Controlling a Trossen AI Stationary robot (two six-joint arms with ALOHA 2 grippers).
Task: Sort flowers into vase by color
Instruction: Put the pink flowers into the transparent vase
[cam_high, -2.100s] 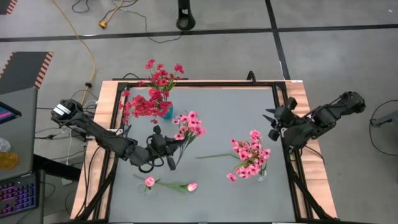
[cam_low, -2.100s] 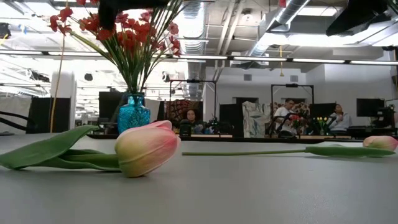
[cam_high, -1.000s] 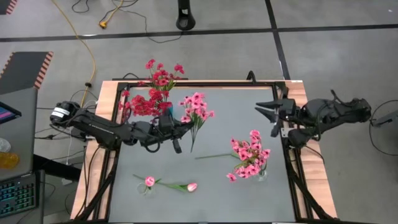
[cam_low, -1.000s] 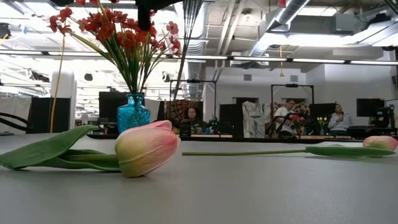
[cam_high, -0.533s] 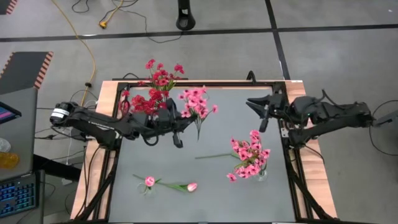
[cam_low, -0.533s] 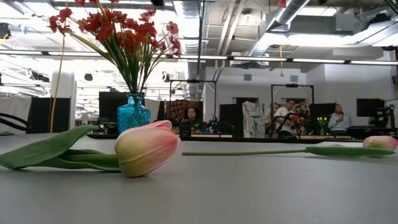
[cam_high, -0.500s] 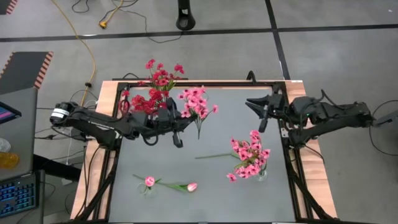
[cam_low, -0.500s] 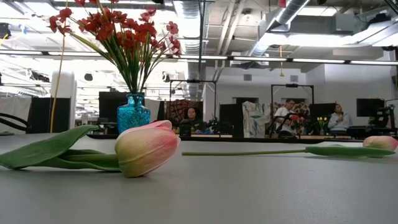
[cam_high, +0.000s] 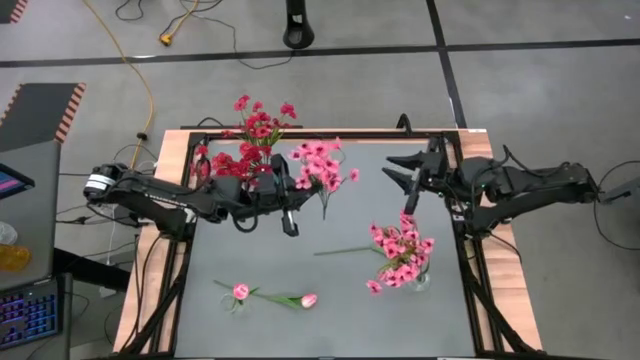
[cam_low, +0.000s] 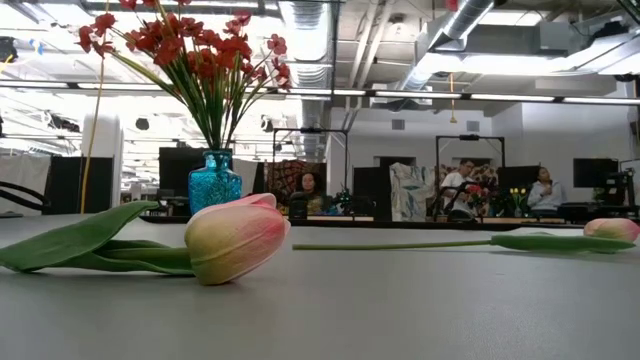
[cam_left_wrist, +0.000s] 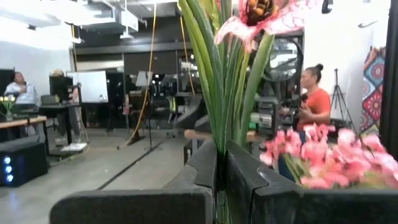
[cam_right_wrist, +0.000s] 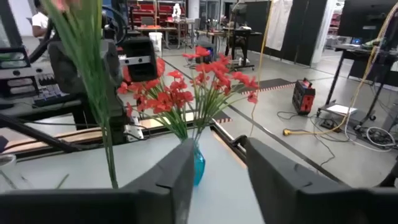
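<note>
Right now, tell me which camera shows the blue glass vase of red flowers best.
The low view: the blue glass vase stands side-on, unobstructed. The right wrist view shows it partly behind a finger; the high view only a sliver under the blooms; the left wrist view not at all.

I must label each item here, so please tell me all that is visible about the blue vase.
The blue vase is small, of translucent teal glass with a textured surface and a narrow neck. It stands upright at the table's far left corner and holds red flowers on green stems, which fan outward. No gripper touches it.
</note>
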